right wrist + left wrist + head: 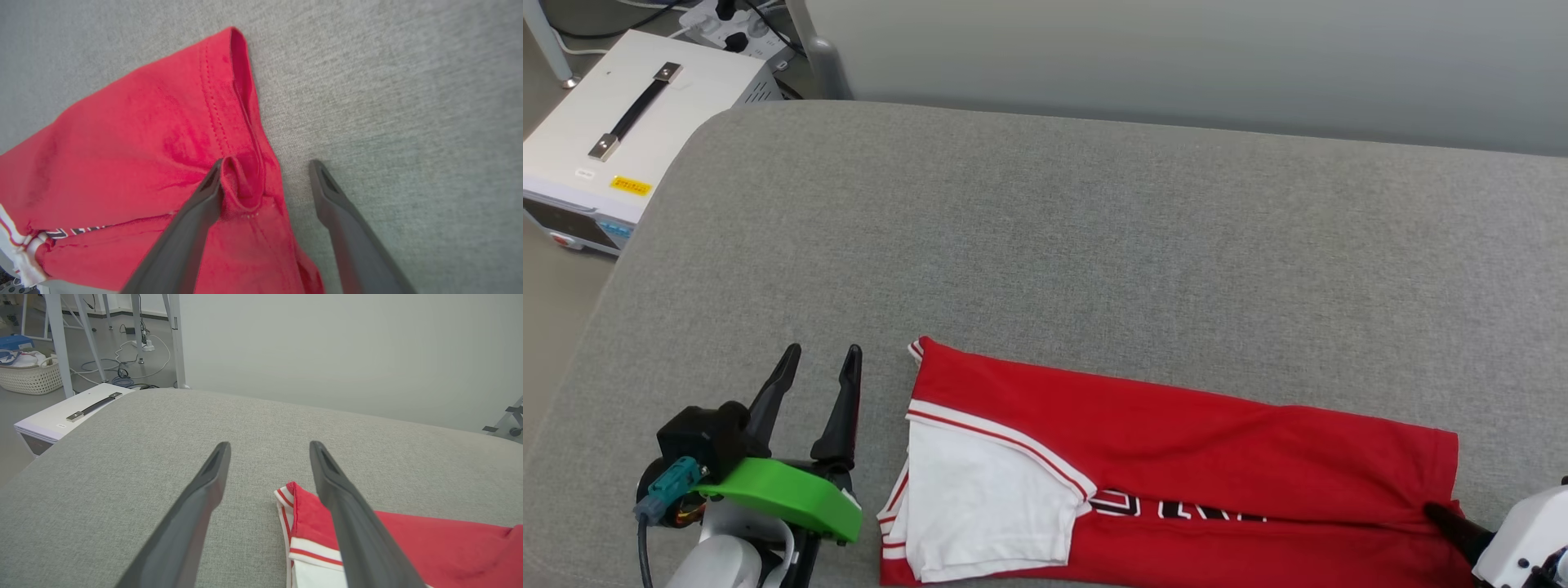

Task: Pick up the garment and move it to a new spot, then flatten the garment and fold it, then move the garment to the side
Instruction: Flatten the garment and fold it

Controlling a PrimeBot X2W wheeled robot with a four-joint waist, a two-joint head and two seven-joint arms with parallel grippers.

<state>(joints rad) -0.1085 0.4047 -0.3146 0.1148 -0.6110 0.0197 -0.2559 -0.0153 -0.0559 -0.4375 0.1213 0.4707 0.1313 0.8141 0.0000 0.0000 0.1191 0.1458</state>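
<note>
Garment (pixel 1176 433) lies folded into a long red strip along the near edge of the grey fabric worktop (pixel 1045 229), white sleeve (pixel 980 498) uppermost at its left end, black lettering partly showing. Left pincer (pixel 823 353) spread wide, empty, just beside the striped-trim end, not touching. Right pincer (pixel 266 163) also spread wide at the hem end: 1 finger against a bunched fold, the other over bare fabric; nothing clamped.

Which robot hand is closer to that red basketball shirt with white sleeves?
Right. The right hand has one finger against the hem of the red basketball shirt; the left hand sits beside its white-sleeved end, apart.
</note>
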